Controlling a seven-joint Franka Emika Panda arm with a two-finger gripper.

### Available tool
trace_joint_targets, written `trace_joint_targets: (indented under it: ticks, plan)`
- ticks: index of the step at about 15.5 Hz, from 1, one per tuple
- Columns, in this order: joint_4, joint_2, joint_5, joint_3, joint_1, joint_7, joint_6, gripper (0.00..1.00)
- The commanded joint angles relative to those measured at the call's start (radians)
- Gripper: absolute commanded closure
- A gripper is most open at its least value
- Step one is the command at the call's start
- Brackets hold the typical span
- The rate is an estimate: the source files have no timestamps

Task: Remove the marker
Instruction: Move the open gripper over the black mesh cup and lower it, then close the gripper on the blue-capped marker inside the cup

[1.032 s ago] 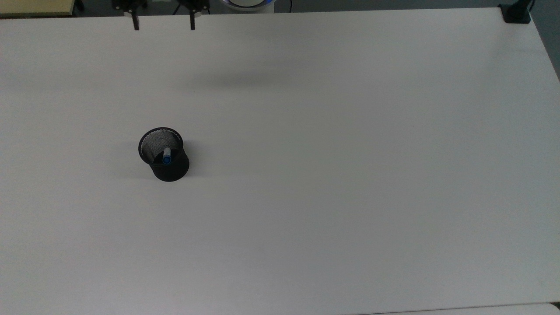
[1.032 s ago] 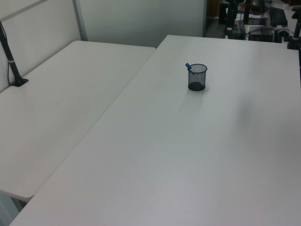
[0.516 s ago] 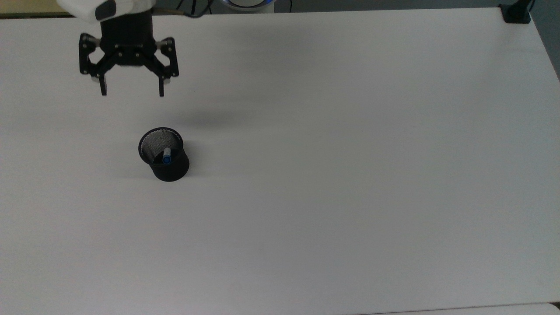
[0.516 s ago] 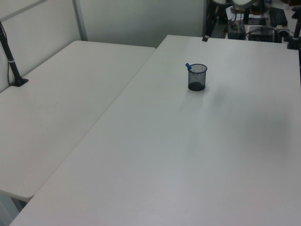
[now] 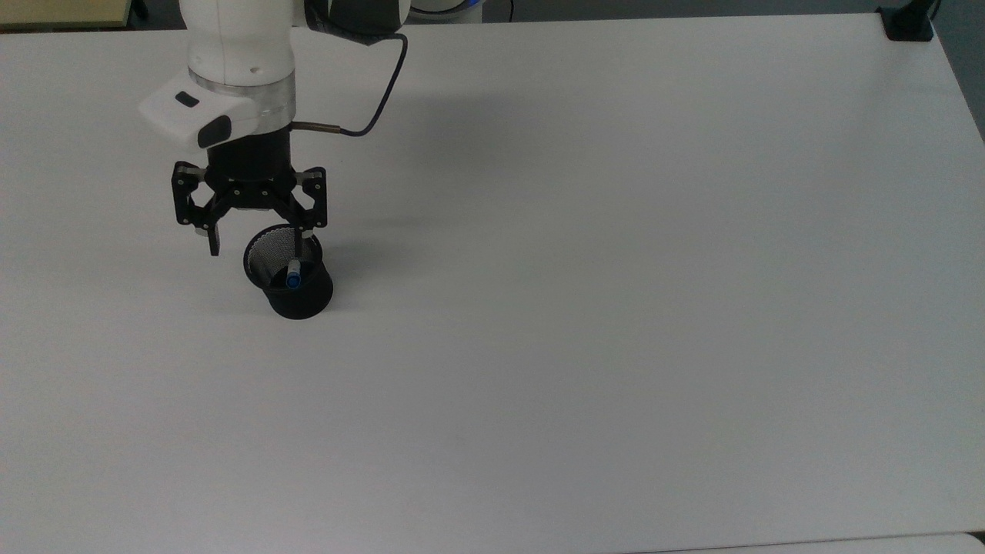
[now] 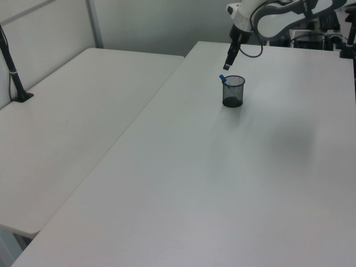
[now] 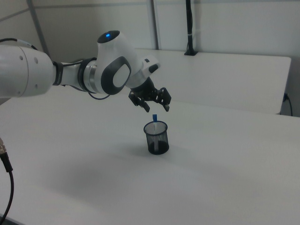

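Note:
The marker stands tilted inside a black mesh cup on the white table. Its blue cap pokes above the rim in the left view and in the right view. My gripper is open and points down. It hovers just above the cup's rim, toward the top view's upper left of the marker. One finger overlaps the cup's mouth in the top view. In the right view the gripper hangs a little above the cap, apart from it. The cup sits below the gripper in the left view.
A black clamp sits at the table's corner at the top view's upper right. A second white table adjoins on the left view's left, with a black post on it. Another post stands behind in the right view.
The arm has come in from the top view's upper edge and down toward the cup. The gripper stayed open. The cup and marker have not moved.

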State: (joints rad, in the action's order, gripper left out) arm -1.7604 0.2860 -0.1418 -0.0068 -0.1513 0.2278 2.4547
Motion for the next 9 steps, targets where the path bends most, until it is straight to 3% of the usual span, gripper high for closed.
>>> trace_joint_targets:
  ticks: [1, 7, 9]
  plan:
    - [-0.019, 0.03, -0.005, -0.002, 0.022, -0.1, 0.076, 0.16]
    - [-0.031, 0.068, -0.007, -0.002, 0.032, -0.125, 0.13, 0.19]
    - [-0.034, 0.068, -0.007, -0.001, 0.036, -0.125, 0.13, 0.3]
